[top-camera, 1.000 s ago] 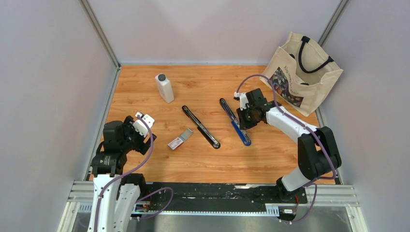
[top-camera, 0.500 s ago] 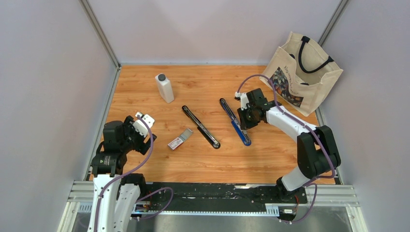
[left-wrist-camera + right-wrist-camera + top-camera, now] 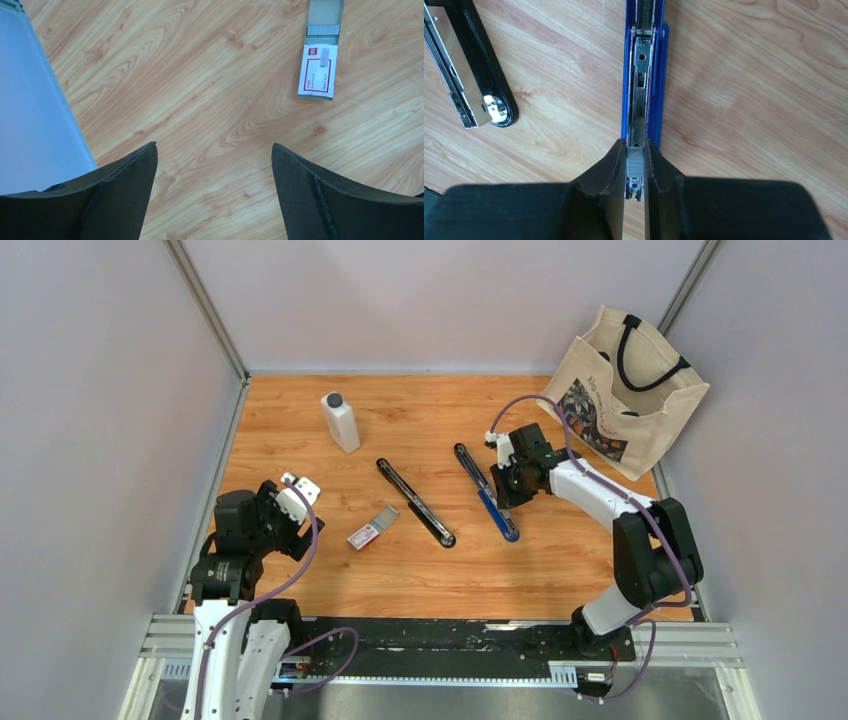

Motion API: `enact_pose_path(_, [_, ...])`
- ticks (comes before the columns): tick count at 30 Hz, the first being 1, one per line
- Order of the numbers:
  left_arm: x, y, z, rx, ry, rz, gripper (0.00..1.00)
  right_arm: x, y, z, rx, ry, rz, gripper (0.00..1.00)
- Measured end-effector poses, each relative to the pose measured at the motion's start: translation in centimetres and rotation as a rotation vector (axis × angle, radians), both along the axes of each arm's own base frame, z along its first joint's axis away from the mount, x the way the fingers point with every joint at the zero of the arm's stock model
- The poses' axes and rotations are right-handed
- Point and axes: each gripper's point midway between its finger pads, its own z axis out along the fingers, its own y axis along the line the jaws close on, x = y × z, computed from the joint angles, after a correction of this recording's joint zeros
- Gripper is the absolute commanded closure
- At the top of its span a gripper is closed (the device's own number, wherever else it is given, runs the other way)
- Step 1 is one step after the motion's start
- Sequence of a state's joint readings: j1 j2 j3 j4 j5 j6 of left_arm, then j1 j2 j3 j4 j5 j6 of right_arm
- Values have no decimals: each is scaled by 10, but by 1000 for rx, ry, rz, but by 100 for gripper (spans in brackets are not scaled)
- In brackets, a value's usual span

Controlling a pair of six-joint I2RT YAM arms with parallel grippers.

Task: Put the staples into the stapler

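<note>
I see the worktop (image 3: pixel 430 410) as a warm wood-grain board, boxed in by pale grey walls (image 3: pixel 100 390) on three sides, with a metal rail (image 3: pixel 450 640) along the near edge. A canvas tote bag (image 3: pixel 610 410) sits in the far right corner. A white bottle (image 3: pixel 341 422) stands upright toward the back, left of centre.

The box of staples (image 3: pixel 367 532) lies left of centre with its grey tray slid partly out, near the black stapler (image 3: pixel 415 502), which lies opened flat. The blue stapler (image 3: pixel 500 515) lies opened flat to its right, apart from it.

My right fingers (image 3: pixel 610 172) are pinched tight on a short strip of staples (image 3: pixel 634 162) at one end of the blue stapler's metal channel. My left fingers (image 3: pixel 125 185) are spread wide over bare wood, holding nothing.
</note>
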State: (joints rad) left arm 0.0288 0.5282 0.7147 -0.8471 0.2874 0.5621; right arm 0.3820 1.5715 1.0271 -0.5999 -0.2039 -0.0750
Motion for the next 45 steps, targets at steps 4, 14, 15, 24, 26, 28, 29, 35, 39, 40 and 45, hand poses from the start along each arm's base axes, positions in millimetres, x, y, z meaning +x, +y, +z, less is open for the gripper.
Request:
enact_pose_path(4, [0,0,0,0,0,0,8,0,0,0,0,0,0,87])
enact_pose_path(14, [0,0,0,-1,1,0,8,-1,0,-6,-4,10,0,87])
enact_pose_path(15, [0,0,0,-1,0,0,8,0,0,-6,-3,9,0,87])
enact_pose_path(24, [0,0,0,-1,1,1,8,0,0,-6,-3,6,0,87])
enact_pose_path(26, [0,0,-1,-1,2,1,8,0,0,-6,-3,5,-1,87])
enact_pose_path(28, [0,0,-2,-1,4,2,8,0,0,-7,-3,4,-1,87])
enact_pose_path(29, [0,0,-2,-2,4,3,8,0,0,-6,-3,3,-1,87])
enact_pose_path(35, [0,0,-2,-3,4,3,8,0,-1,-6,-5,-2,-3,88])
enact_pose_path(39, [0,0,-2,-5,4,1,8,0,-2,-6,-9,-4,-5,87])
enact_pose_path(40, [0,0,-2,-5,4,1,8,0,-2,-6,-10,-4,-5,87])
enact_pose_path(45, [0,-1,-2,-8,5,0,8,0,-1,-6,-11,-5,-3,85])
